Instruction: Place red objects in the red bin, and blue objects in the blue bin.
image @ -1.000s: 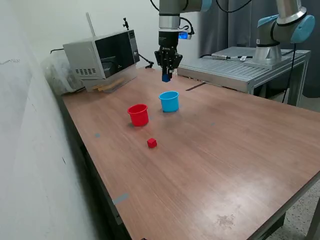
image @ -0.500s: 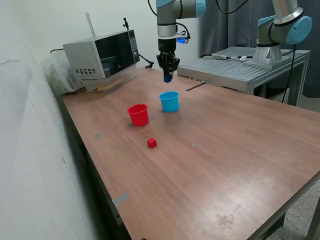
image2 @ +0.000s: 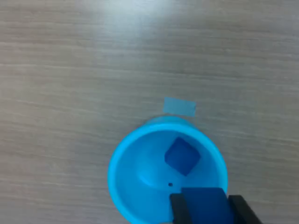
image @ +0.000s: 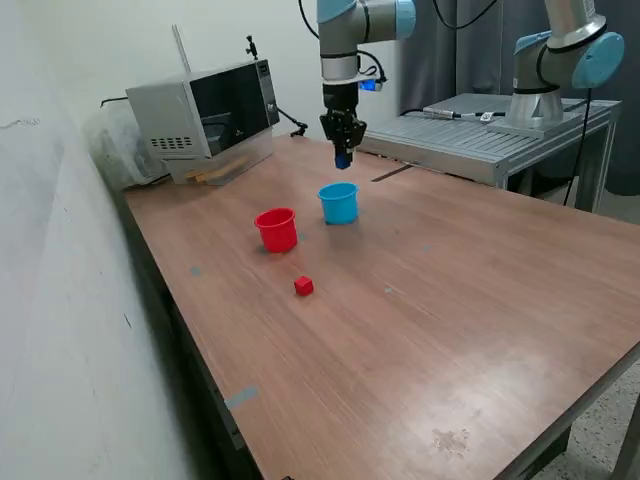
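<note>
Blue cubes first: one already lies inside the light blue cup [image2: 167, 172], and I have the second blue cube [image2: 202, 205] pinched between the fingers [image: 343, 158], hanging a little above that cup. On the wrist view the held cube sits over the cup's rim rather than its middle, so I judge a small shift is due before letting go. One red cube [image: 304, 286] sits on the surface [image: 470, 330], nearer than the red cup [image: 277, 229], which stands just to the exterior view's left of the blue one. I cannot see into the red cup, so whether another red cube is in there I cannot tell.
</note>
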Tool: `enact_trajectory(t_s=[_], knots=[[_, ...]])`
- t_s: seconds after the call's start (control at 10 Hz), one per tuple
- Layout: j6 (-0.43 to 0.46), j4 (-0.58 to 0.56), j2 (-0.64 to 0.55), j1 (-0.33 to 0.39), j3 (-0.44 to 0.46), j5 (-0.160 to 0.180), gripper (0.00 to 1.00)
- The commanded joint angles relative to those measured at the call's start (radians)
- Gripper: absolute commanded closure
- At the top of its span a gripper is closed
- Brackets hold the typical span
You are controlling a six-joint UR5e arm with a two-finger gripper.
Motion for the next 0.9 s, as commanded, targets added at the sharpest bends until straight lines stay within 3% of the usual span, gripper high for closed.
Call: enact_trajectory(t_s=[0.0, 0.5, 0.6, 0.8], knots=[[-0.005, -0.001, -0.002, -0.008, -0.001, 0.0, 1.0], [-0.006, -0.003, -0.004, -0.008, -0.001, 0.0, 1.0], [-0.005, -0.003, -0.004, -0.008, -0.003, 0.0, 0.0], [-0.006, -0.007, -0.004, -0.009, -0.001, -0.002, 0.0]])
